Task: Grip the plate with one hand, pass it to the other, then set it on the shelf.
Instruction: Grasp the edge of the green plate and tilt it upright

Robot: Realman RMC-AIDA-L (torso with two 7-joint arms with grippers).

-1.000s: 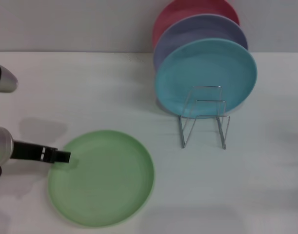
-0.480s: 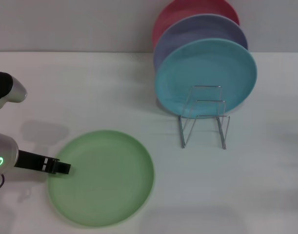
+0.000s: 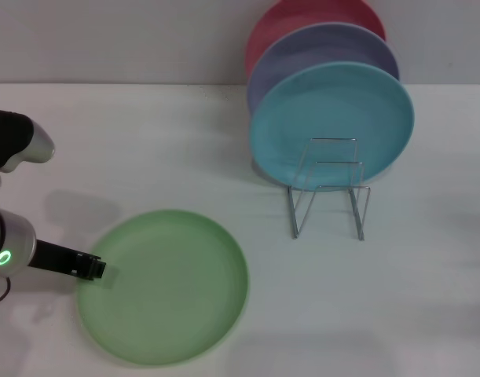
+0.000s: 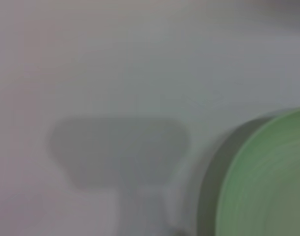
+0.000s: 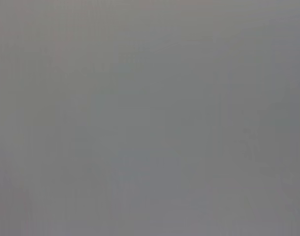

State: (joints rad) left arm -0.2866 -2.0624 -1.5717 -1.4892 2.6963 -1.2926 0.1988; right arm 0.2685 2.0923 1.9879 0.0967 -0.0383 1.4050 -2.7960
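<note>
The light green plate (image 3: 165,287) lies flat on the white table at the front left. My left gripper (image 3: 96,269), black and narrow on an arm with a green glowing ring, sits at the plate's left rim, pointing across it. In the left wrist view only the plate's edge (image 4: 267,187) and a shadow on the table show. The wire shelf (image 3: 327,196) stands to the right, behind the plate, with its two front loops bare. My right gripper is out of view, and the right wrist view shows only plain grey.
A teal-blue plate (image 3: 331,126), a purple plate (image 3: 326,51) and a pink-red plate (image 3: 302,20) stand upright in a row on the back of the shelf. A wall runs behind the table. The left arm's upper link (image 3: 16,141) hangs over the table's left side.
The left gripper has moved down slightly at the plate's left rim. The plate has not moved.
</note>
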